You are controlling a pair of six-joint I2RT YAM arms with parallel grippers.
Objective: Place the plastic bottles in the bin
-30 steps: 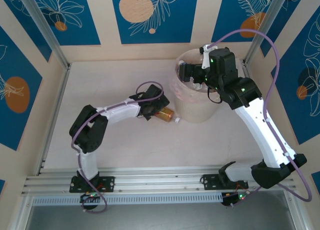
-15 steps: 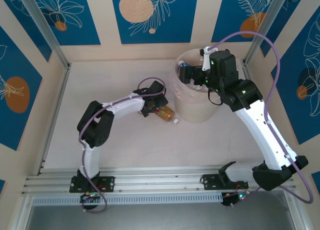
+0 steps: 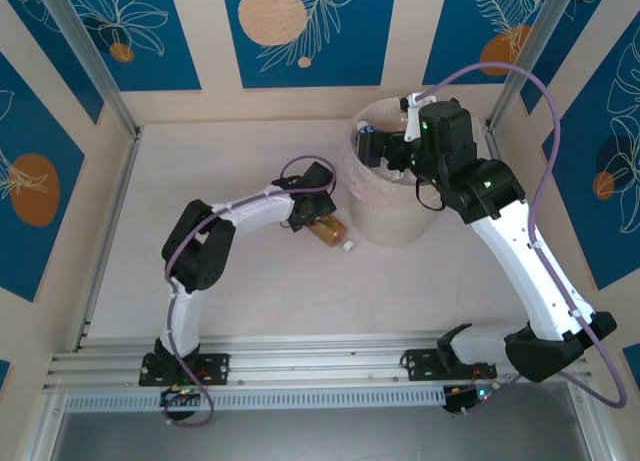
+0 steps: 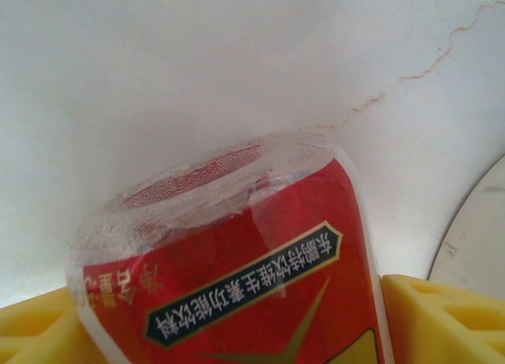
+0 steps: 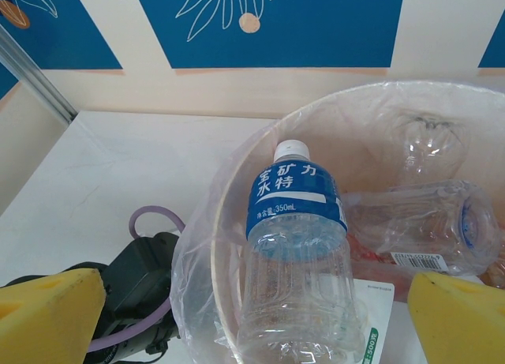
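Observation:
A plastic bottle with a red label and a white cap lies on the table against the foot of the bin. My left gripper is over its base end. In the left wrist view the bottle fills the gap and both yellow fingers press on its sides. My right gripper hangs over the bin's left rim, open. Between its wide-apart fingers stands a clear blue-labelled bottle, touching neither one. Two more clear bottles lie inside the lined bin.
The bin stands at the back right of the table, close to the rear wall. The left arm's black wrist and purple cable sit just outside the bin's left wall. A metal rail runs along the near edge.
My left arm has reached further toward the bin and its jaws have closed in on the red-labelled bottle, nudging it slightly. The right arm has barely moved.

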